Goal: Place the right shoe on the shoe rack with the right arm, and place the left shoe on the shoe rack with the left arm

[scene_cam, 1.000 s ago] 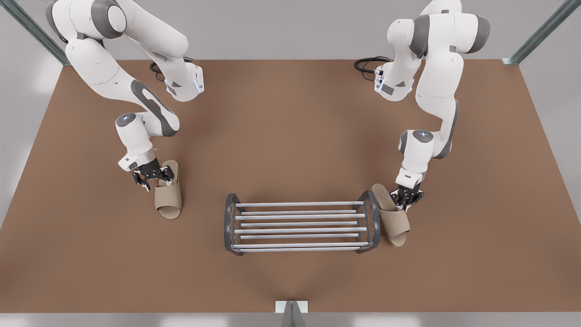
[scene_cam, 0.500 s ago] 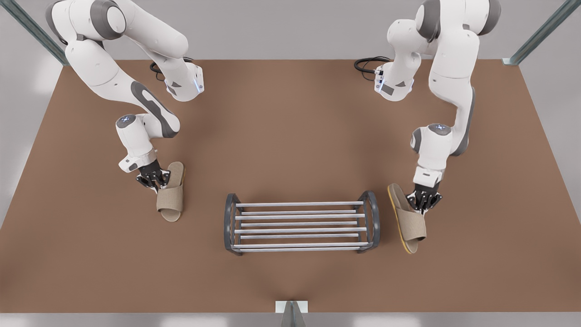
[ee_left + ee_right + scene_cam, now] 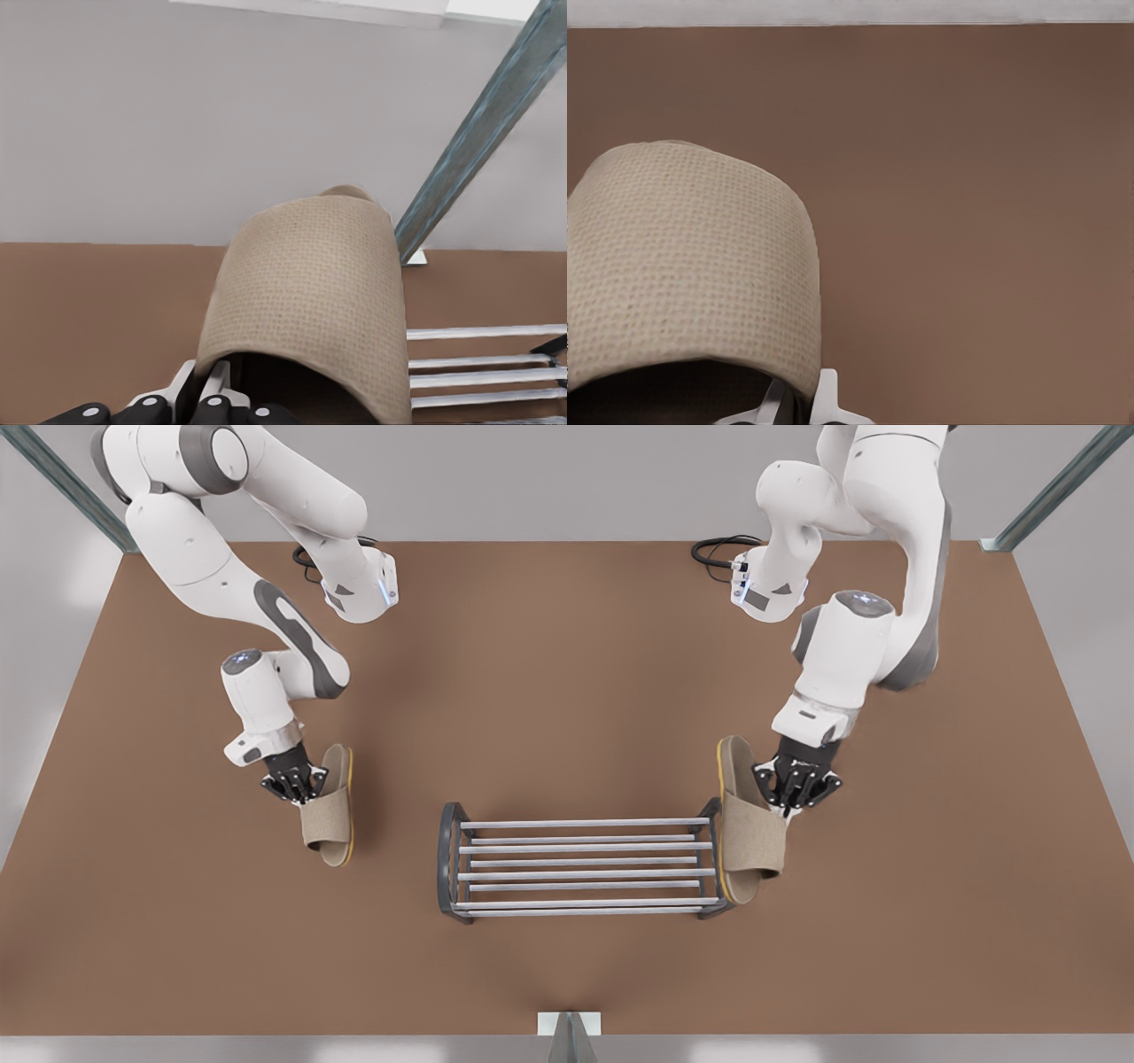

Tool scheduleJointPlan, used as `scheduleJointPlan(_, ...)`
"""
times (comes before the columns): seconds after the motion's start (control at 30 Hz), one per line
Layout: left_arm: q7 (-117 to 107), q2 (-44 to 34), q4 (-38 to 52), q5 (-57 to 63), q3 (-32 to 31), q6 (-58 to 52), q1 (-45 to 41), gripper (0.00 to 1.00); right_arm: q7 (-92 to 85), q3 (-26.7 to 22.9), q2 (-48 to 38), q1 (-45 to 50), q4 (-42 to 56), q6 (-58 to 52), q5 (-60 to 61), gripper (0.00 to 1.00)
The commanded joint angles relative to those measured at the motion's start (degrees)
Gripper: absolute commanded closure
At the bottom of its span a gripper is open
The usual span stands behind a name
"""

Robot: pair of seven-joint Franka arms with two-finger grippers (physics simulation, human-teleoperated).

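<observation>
On the brown tabletop [image 3: 567, 691], the shoe rack [image 3: 585, 864] stands near the middle toward the front edge, its silver bars running between two dark arched end frames.

We identify the left arm as the one on the front view's right. Its left end effector [image 3: 797, 786] is closed on the left shoe [image 3: 751, 841], a beige open-toe slipper, gripping it at the side edge just behind the strap. The shoe is tilted onto its side so that a thin yellow sole edge faces the rack. In the front view it overlaps the rack's end frame on that side; we cannot tell whether the two touch. In the left wrist view, the end effector [image 3: 213, 390] sits behind the woven strap of the shoe [image 3: 310, 292], with one pale finger [image 3: 184, 382] at the strap's rear edge and the rack bars [image 3: 483, 359] just beside the shoe.

The right end effector [image 3: 292, 779], on the front view's left, is closed on the right shoe [image 3: 326, 819], again at the side edge behind the strap. This shoe is also tilted, yellow sole edge toward the rack, and lies well apart from the rack. We cannot tell whether it touches the tabletop. In the right wrist view, the end effector [image 3: 802, 400] clamps the shoe [image 3: 691, 257] at the strap's rear edge, with a white finger [image 3: 827, 397] visible against it.
</observation>
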Motion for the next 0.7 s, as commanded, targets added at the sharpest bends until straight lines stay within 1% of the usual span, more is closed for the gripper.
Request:
scheduleJointPlan(0.0,-15.13,0.7,3.09,7.19,-1.42,-14.98,-1.21,0.79,7.57,1.68,-1.13,-0.02,4.9,-11.68,0.21,0.79)
scheduleJointPlan(0.07,-25.67,2.9,3.62,14.83,-1.42,-14.98,-5.25,0.79,9.42,2.03,-0.87,0.77,13.42,-22.75,0.21,0.79)
scheduleJointPlan(0.1,-28.93,3.52,3.62,16.78,-1.42,-14.98,-6.57,0.79,9.42,2.03,-0.08,0.69,18.34,-27.93,0.21,0.79)
scheduleJointPlan(0.13,-30.0,4.04,4.24,16.87,-1.34,-15.76,-7.89,0.79,9.42,1.95,1.76,0.6,22.75,-31.11,0.21,0.79)
scheduleJointPlan(0.17,-30.26,5.01,6.25,16.87,-1.34,-18.48,-8.86,0.79,9.42,1.94,4.13,0.42,25.55,-31.11,0.21,0.79)
scheduleJointPlan(0.2,-31.4,5.89,7.31,16.96,-1.34,-18.76,-9.48,0.79,9.25,1.86,7.03,0.07,29.94,-33.29,0.13,0.79)
scheduleJointPlan(0.23,-31.93,6.94,8.54,16.96,-1.34,-18.93,-9.74,0.79,9.25,1.51,8.71,0.16,36.54,-39.98,0.04,0.79)
scheduleJointPlan(0.27,-33.42,7.82,9.25,17.31,-1.34,-19.2,-10.44,0.79,9.34,1.42,9.32,0.07,40.32,-43.67,0.13,0.79)
scheduleJointPlan(0.37,-42.29,11.51,11.79,27.15,-1.34,-19.11,-11.32,0.79,9.86,1.42,10.47,0.78,51.14,-56.51,0.13,0.79)
scheduleJointPlan(0.43,-45.38,14.59,14.25,29.79,-1.25,-18.58,-11.94,0.79,10.92,1.33,11.17,3.23,57.38,-64.33,0.04,0.79)
scheduleJointPlan(0.53,-47.92,17.22,16.1,32.6,-1.16,-18.32,-12.11,0.79,11.88,1.33,11.08,4.2,62.39,-72.5,-0.23,0.79)
scheduleJointPlan(0.63,-49.42,18.28,15.84,34.45,-1.16,-18.05,-12.2,0.79,13.99,2.03,8.8,4.38,62.74,-75.67,-0.67,0.79)
scheduleJointPlan(0.67,-50.65,18.81,15.75,35.59,-1.07,-16.21,-12.03,0.79,14.08,2.03,8.1,4.99,62.74,-76.99,-0.67,0.79)
